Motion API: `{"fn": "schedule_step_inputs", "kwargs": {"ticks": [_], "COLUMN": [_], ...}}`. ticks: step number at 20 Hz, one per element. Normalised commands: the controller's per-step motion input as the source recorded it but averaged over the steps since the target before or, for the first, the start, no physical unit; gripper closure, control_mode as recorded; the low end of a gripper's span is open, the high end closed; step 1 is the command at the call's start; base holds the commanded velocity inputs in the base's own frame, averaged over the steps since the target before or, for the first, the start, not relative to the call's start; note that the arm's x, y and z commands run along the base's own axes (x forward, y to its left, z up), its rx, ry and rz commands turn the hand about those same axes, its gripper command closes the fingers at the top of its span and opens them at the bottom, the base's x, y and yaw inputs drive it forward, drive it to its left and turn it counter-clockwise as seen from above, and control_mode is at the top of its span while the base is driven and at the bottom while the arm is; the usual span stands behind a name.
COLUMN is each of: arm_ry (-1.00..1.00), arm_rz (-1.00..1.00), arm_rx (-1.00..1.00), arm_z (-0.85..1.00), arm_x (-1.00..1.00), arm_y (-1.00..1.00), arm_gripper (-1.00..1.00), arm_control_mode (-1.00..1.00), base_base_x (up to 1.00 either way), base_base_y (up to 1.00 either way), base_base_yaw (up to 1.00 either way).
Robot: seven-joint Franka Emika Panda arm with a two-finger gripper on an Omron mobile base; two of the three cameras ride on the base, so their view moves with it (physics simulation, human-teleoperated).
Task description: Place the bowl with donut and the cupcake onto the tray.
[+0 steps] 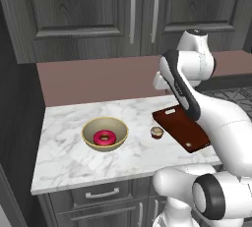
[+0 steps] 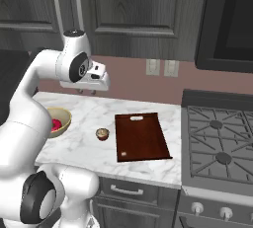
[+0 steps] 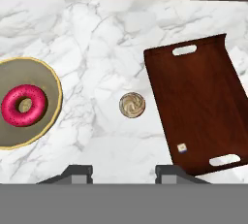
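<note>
The bowl [image 1: 105,133] sits on the marble counter [image 1: 69,147] with the pink donut [image 1: 104,137] inside it, well left of the tray [image 1: 181,128]. The cupcake [image 1: 157,132] stands just left of the tray, apart from it. My pincer [image 3: 123,172] hangs high above the cupcake, fingers [image 3: 79,172] spread wide, holding nothing.

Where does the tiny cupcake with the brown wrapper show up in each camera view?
Left base view: tiny brown-wrapped cupcake, right of centre, between the tan-yellow bowl and the dark reddish-brown tray.
Right base view: left of centre, just left of the tray.
Hand view: centre, seen from above.
Shared landmark: the tray's slot handle.
</note>
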Motion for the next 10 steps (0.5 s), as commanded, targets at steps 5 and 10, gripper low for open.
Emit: {"fn": "schedule_step_inputs", "kwargs": {"ticks": [5,10], "arm_ry": [-0.01,-0.05], "arm_rz": [0.0,0.01], "arm_rx": [0.0,0.03], "arm_z": [-0.04,-0.25], "arm_x": [-0.2,-0.53], "arm_y": [0.0,0.09], "arm_gripper": [-1.0,-1.0], "arm_control_mode": [-1.0,-1.0], "base_base_x": [0.0,0.0], "base_base_y": [0.0,0.0], "base_base_yaw": [0.0,0.0]}}
